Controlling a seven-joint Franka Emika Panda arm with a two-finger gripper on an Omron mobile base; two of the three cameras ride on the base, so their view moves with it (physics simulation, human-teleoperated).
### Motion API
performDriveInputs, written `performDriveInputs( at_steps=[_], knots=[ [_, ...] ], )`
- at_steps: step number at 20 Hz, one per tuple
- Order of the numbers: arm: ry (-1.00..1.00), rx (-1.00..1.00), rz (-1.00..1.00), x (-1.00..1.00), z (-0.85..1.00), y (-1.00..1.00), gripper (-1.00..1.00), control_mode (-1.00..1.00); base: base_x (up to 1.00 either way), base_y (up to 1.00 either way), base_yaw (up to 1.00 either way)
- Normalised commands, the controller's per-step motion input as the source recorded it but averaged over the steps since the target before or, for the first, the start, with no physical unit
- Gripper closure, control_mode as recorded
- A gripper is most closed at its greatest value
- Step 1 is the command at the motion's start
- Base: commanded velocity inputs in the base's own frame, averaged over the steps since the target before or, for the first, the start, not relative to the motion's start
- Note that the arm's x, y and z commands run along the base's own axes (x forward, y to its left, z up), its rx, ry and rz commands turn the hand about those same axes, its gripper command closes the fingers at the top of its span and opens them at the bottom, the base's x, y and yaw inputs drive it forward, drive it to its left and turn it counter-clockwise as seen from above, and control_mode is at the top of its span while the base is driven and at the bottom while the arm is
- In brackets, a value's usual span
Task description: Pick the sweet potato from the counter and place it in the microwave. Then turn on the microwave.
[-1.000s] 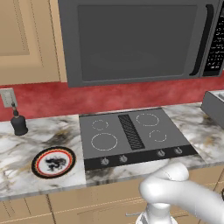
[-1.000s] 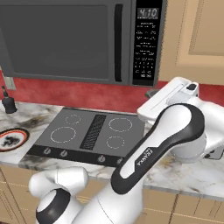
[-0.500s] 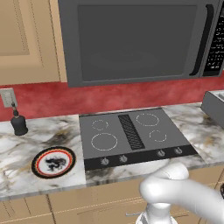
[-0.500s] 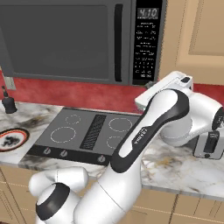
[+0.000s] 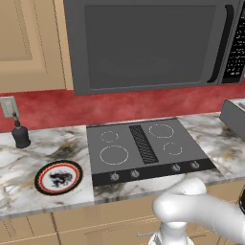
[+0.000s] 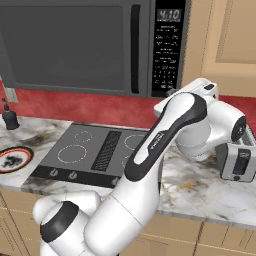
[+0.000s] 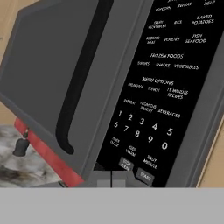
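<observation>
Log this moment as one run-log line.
phase: reaching for panel | microwave: door closed | START button: near hand camera | sweet potato: unseen | plate: on counter, left of cooktop

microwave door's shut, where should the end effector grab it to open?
Grip the black curved handle, the vertical bar on the microwave door's right edge beside the button panel. Come straight from the front, fingers either side of the bar; it likely stands off the door.
</observation>
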Motion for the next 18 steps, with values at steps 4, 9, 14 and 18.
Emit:
performDriveInputs(
  at_steps=[4,9,14,18],
  knots=[
    [0.0,0.0,-0.07,0.13,-0.01,0.0,1.0,-1.0,0.0,0.0,0.0],
    [0.0,0.0,-0.05,0.0,-0.05,0.0,1.0,-1.0,0.0,0.0,0.0],
    [0.0,0.0,-0.05,0.0,-0.03,0.06,1.0,-1.0,0.0,0.0,0.0],
    [0.0,0.0,-0.04,0.09,0.0,0.16,1.0,-1.0,0.0,0.0,0.0]
  ],
)
